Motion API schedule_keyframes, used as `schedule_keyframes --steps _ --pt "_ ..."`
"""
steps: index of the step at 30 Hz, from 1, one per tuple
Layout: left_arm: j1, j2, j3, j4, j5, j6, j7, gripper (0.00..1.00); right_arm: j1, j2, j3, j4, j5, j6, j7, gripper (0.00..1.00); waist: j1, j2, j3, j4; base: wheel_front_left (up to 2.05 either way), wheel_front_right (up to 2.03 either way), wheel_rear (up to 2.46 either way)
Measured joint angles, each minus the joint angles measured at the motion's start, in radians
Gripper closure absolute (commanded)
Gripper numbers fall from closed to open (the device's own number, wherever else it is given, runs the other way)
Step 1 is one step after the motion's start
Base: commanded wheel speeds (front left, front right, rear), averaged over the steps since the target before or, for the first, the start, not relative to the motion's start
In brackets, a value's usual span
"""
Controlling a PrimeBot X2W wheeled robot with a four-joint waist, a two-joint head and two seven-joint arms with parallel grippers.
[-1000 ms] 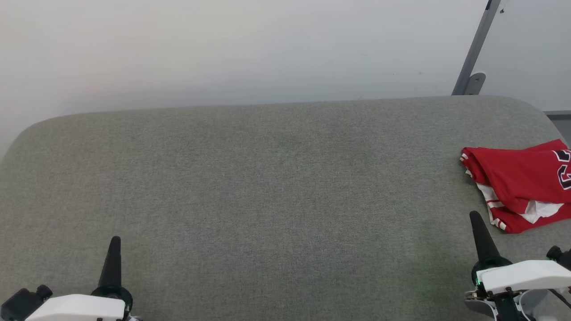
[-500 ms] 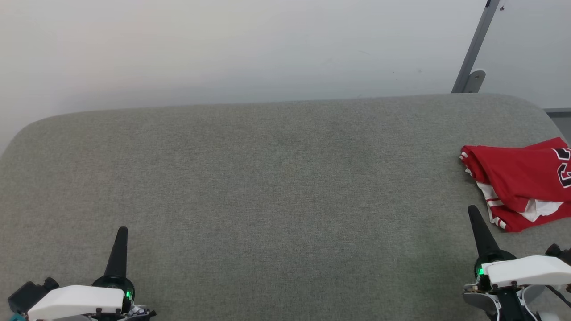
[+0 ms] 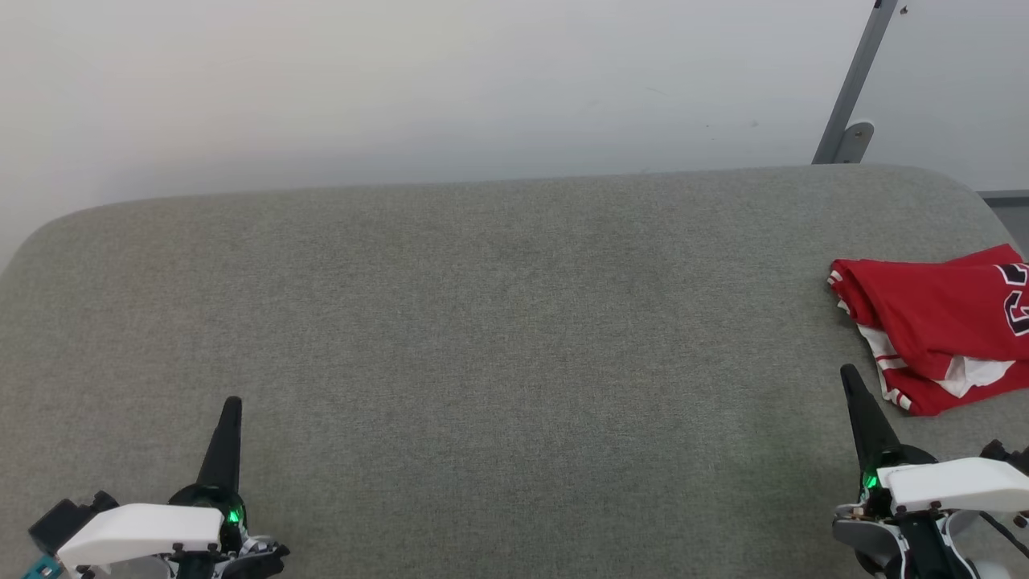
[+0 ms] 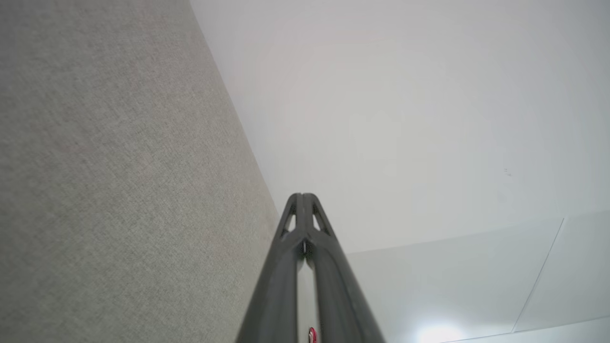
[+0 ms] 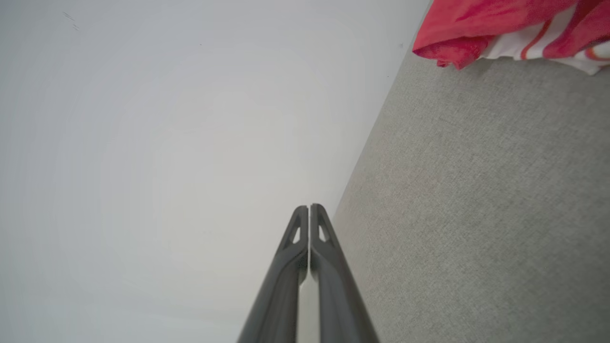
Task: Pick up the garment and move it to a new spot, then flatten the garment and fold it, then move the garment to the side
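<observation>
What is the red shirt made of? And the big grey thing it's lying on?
Red shirt: probably thin, smooth sports fabric; it bunches in soft folds. Grey surface: looks like woven upholstery cloth, matte, with a fine speckled weave; rounded corners hint at padding underneath.

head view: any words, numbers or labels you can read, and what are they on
No text can be read whole.
On the jersey: black, white-outlined digits, cut off by the picture's right edge, so unreadable.
</observation>
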Motion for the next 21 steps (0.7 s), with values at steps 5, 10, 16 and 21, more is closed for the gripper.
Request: schedule_keyframes --steps 5,10,16,21 --pt "-0.016 -0.007 0.0 0.004 -0.044 0.0 0.012 1.0 -0.005 0.002 -0.002 -0.001 0.046 0.0 0.009 1.0 0.0 0.0 0.003 -0.001 0.0 0.0 0.0" --pt "-0.021 -0.011 0.0 0.008 -0.079 0.0 0.022 1.0 -0.013 0.004 -0.002 -0.001 0.082 0.0 0.017 1.0 0.0 0.0 0.005 -0.002 0.0 0.0 0.0" --pt "-0.036 -0.016 -0.001 0.012 -0.113 0.0 0.032 1.0 -0.014 0.006 -0.004 -0.001 0.123 0.0 0.025 1.0 0.0 0.0 0.007 -0.004 0.0 0.0 0.0" --pt "-0.04 -0.019 -0.001 0.015 -0.147 0.0 0.043 1.0 -0.016 0.008 -0.005 -0.001 0.158 0.0 0.033 1.0 0.0 0.0 0.01 -0.005 0.0 0.0 0.0"
